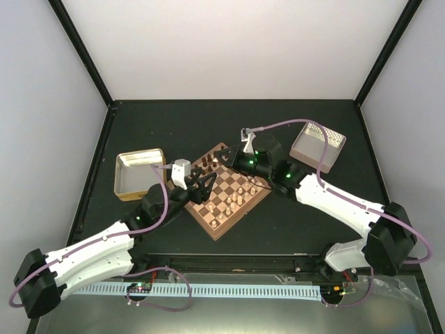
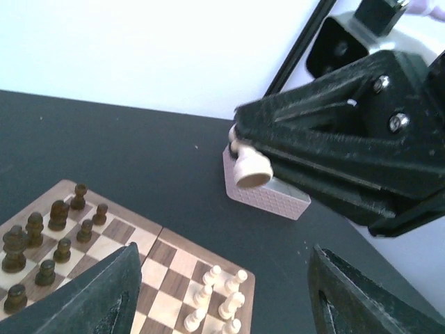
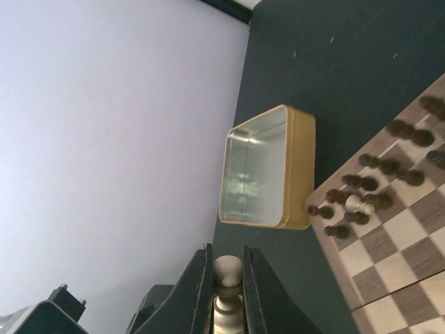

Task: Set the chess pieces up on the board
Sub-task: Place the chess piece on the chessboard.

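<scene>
The chessboard (image 1: 245, 207) lies on the black table between my arms. Dark chess pieces (image 2: 49, 236) stand in rows at its far-left side, and several pale pieces (image 2: 219, 299) cluster near its right corner. My right gripper (image 3: 227, 278) is shut on a pale pawn (image 3: 227, 273) and holds it above the board's far side (image 1: 236, 160); the pawn's base also shows in the left wrist view (image 2: 250, 169). One pale piece (image 3: 356, 203) stands among the dark ones. My left gripper (image 2: 222, 299) is open and empty above the board's left part (image 1: 207, 186).
A shallow yellowish metal tray (image 1: 122, 182) sits left of the board and shows empty in the right wrist view (image 3: 300, 167). A pinkish bin (image 1: 306, 154) stands at the back right, behind the right gripper in the left wrist view (image 2: 278, 200). Walls enclose the table.
</scene>
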You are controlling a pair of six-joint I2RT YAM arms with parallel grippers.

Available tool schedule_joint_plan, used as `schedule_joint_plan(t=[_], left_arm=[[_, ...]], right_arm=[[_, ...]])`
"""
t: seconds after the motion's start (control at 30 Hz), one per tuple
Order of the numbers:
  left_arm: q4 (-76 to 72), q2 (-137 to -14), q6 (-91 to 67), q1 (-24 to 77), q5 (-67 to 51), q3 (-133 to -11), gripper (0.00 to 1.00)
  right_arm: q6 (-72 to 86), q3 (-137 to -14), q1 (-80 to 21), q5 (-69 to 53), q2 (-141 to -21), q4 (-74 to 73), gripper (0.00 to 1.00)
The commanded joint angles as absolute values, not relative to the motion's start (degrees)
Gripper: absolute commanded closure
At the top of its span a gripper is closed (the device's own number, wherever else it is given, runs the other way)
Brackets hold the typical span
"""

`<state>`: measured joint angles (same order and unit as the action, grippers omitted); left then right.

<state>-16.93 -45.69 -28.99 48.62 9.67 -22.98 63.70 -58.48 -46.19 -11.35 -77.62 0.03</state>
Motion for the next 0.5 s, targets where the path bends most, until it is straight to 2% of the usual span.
schedule_joint_plan(t=[0.0,0.13,0.33,0.47], left_arm=[[-21.8,-46.6,-25.5,47.3,8.4,-23.5,0.32],[-20.2,-48.5,-21.4,46.2,7.4,-25.4,0.33],[-19.8,-47.3,-15.0,46.1,11.8,-24.8,0.42],[-20.1,-46.1,-11.5,46.0,10.5,-24.4,0.41]], right_arm=[[66.8,-59.5,-46.0,-19.4,-78.9,4.9,0.93],[66.1,-59.7,-46.1,-22.9,-79.9,5.3,0.93],[63.9,-59.5,-46.1,-24.9,-80.4,5.5,0.93],[62.5,-59.6,-46.0,-25.9,-81.0,5.0,0.93]])
